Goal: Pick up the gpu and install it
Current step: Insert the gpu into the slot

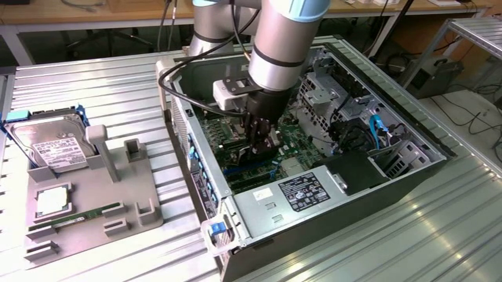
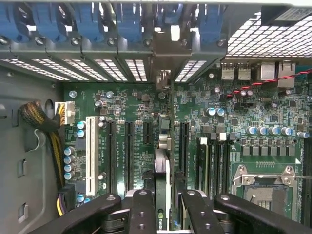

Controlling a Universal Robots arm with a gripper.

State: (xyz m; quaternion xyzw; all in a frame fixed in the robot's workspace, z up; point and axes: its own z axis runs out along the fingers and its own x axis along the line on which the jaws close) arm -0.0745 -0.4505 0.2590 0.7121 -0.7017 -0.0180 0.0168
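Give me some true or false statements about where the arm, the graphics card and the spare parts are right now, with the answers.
1. The gripper is inside the open black computer case. True.
2. The fingers clamp the dark, thin graphics card on edge above the green motherboard. True.
3. The silver hard drive lies inside the case. False: it stands in the grey parts holder outside.
4. The processor socket holds a fan cooler. False: it is bare.

Tool sits deep in the case — power supply and drive cage crowd either side.
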